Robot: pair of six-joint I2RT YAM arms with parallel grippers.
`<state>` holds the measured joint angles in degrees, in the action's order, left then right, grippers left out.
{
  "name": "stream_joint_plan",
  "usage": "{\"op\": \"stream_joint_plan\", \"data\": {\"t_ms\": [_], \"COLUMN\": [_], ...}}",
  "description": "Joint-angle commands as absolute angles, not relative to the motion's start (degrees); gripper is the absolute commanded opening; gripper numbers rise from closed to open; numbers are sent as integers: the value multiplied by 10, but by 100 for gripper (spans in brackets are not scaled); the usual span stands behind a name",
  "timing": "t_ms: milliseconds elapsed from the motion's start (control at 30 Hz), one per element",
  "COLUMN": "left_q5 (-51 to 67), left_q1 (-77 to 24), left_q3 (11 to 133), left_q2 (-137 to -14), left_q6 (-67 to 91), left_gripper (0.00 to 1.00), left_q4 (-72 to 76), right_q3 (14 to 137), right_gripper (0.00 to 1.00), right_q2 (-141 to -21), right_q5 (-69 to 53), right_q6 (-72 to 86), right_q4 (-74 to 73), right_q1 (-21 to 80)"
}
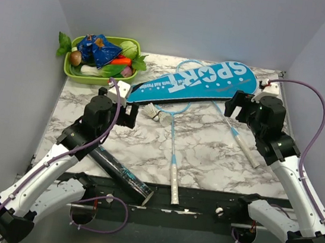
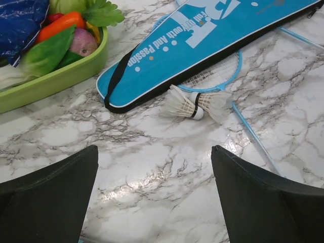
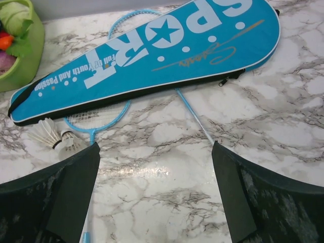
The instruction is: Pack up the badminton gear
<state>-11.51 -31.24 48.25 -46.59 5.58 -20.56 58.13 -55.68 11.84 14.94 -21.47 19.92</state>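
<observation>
The blue cover lettered "SPORT" (image 1: 198, 81) lies slantwise at the back of the table, on top of the heads of two light-blue rackets. One racket (image 1: 173, 153) points its white butt at the near edge. The other racket (image 1: 241, 138) runs toward the right. Two white shuttlecocks (image 1: 158, 116) lie together by the cover's narrow end, also seen in the left wrist view (image 2: 195, 104). The dark clear tube (image 1: 117, 172) lies at the near left beside the left arm. My left gripper (image 2: 154, 152) is open and empty over bare marble short of the shuttlecocks. My right gripper (image 3: 156, 147) is open and empty near the cover (image 3: 152, 50).
A green tray (image 1: 73, 74) of toy vegetables and a blue packet stands at the back left, close to the cover's narrow end. Grey walls close the table on three sides. A black rail runs along the near edge.
</observation>
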Motion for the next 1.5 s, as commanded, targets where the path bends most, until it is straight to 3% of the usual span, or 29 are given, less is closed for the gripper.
{"op": "stream_joint_plan", "data": {"t_ms": [0, 67, 333, 467, 667, 767, 800, 867, 900, 933, 1000, 1033, 1067, 1467], "left_q5": [-116, -62, -26, -37, -69, -104, -112, -132, -137, -147, -174, -184, -191, -169], "left_q1": [-314, -314, -314, -321, -321, -321, -321, -321, -321, -320, -317, -313, -309, -180], "left_q3": [483, 489, 513, 536, 527, 509, 499, 493, 491, 493, 504, 509, 512, 525], "left_q2": [-445, -447, -481, -502, -498, -501, -504, -513, -519, -531, -546, -559, -566, -615], "left_q6": [25, 14, -37, -29, 19, 40, 46, 63, 68, 81, 89, 93, 100, 155], "left_gripper": [99, 99, 99, 99, 99, 97, 95, 75, 66, 43, 22, 3, 0, 0], "left_q4": [-206, -214, -258, -301, -301, -296, -291, -285, -283, -284, -294, -299, -302, -320], "right_q3": [592, 591, 577, 585, 560, 568, 568, 563, 553, 547, 534, 530, 527, 562], "right_gripper": [100, 100, 100, 95, 77, 57, 44, 34, 23, 17, 1, 1, 1, 1], "right_q2": [-550, -549, -553, -558, -547, -558, -560, -561, -561, -564, -571, -577, -589, -781], "right_q5": [142, 108, 42, -90, -227, -251, -252, -258, -264, -270, -268, -268, -263, -233], "right_q6": [151, 150, 156, 153, 167, 169, 177, 192, 212, 223, 250, 256, 261, 292], "right_q4": [-236, -238, -252, -290, -301, -323, -328, -323, -307, -298, -279, -273, -268, -188], "right_q1": [201, 200, 201, 202, 250, 310, 329, 384, 401, 436, 473, 509, 526, 762]}}
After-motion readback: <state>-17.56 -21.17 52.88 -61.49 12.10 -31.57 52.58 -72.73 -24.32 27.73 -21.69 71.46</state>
